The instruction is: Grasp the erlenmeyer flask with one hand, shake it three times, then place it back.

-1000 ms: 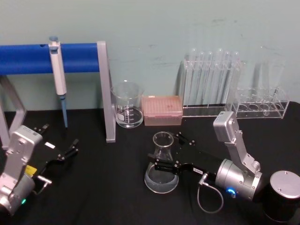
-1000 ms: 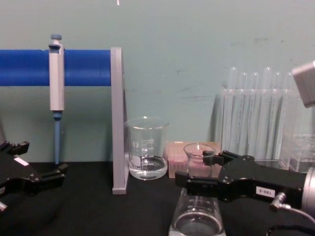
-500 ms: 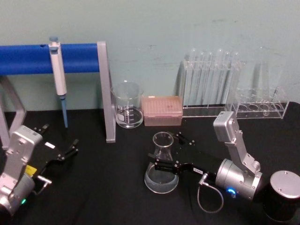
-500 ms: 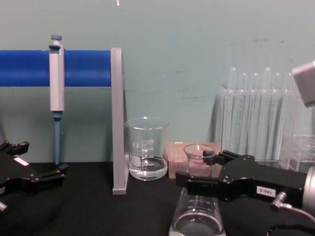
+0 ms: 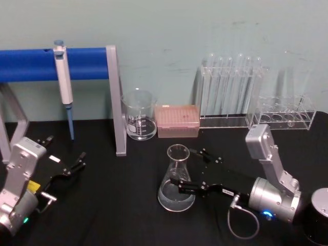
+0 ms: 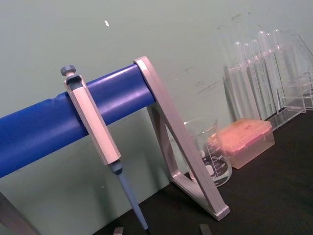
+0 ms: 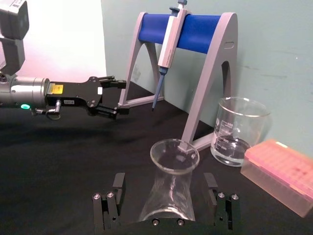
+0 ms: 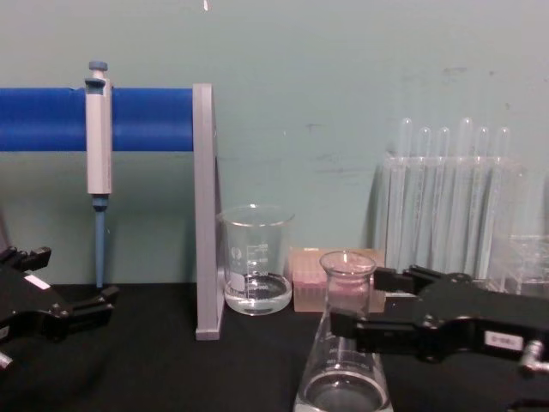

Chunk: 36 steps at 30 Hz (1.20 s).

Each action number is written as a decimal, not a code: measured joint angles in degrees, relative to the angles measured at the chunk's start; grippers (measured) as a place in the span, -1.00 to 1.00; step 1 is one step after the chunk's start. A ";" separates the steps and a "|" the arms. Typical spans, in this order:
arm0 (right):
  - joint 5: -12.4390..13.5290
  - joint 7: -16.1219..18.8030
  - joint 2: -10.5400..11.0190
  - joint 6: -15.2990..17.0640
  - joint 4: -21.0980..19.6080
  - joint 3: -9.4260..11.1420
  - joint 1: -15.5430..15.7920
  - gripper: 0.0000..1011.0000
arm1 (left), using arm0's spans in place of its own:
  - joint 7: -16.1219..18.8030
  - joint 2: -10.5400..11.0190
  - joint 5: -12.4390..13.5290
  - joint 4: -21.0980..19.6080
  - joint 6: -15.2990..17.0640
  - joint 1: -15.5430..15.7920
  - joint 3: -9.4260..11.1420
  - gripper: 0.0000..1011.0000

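Where a second ago the right gripper point(image 5: 193, 170) had its jaws level with the neck of the erlenmeyer flask point(image 5: 177, 179), it has now slid back toward the robot's right, so that only the fingertips sit alongside the glass. In the right wrist view the jaws stand apart, one on each side of the flask point(image 7: 170, 183), with clear gaps to the neck. The flask rests upright on the black desk point(image 5: 118, 205), near the middle front, and nothing holds it. My reading is that the flask has been set down and let go, and that the arm is withdrawing, which would put the task at or near its end; whether the three shakes were done cannot be told from here.

The flask is clear glass, cone-shaped, with a narrow neck, a flared rim and a wide round base holding a little clear liquid point(image 8: 343, 393).

The left gripper point(image 5: 65, 165) rests idle low on the robot's left with its jaws apart.

Farther back stand a glass beaker point(image 5: 139, 121), a pink tip box point(image 5: 177, 120) and test tubes in a clear rack point(image 5: 230, 92); a pipette point(image 5: 63, 82) hangs on the blue-barred stand point(image 5: 31, 63) against the wall.
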<state>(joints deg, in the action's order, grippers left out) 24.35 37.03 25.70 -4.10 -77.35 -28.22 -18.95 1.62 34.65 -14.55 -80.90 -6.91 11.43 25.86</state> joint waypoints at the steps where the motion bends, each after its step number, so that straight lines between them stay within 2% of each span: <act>1: 0.03 -0.01 0.34 0.10 -0.37 0.08 0.22 0.98 | 0.00 0.00 0.00 0.00 0.00 0.00 0.00 0.98; 7: 0.72 -1.44 3.43 1.33 -3.90 1.68 2.67 0.98 | 0.00 0.00 0.00 0.00 0.00 0.00 0.00 0.98; 13: 1.25 -3.85 5.06 2.33 -5.61 3.76 4.45 0.98 | 0.00 0.00 0.00 0.00 0.00 0.00 0.00 0.98; 18: 1.19 -6.11 5.31 2.49 -6.08 5.35 5.19 0.98 | 0.00 0.00 0.00 0.00 0.00 0.00 0.00 0.98; 29: -1.13 -13.32 2.79 2.04 -5.56 8.98 6.37 0.98 | 0.00 0.00 0.00 0.00 0.00 0.00 0.00 0.98; 36: -4.54 -19.84 -0.20 1.36 -4.84 10.73 7.15 0.98 | 0.00 0.00 0.00 0.00 0.00 0.00 0.00 0.98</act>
<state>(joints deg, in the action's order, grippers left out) 19.81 17.18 25.51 -2.73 -82.19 -17.49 -11.80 1.62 34.64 -14.55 -80.90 -6.91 11.43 25.86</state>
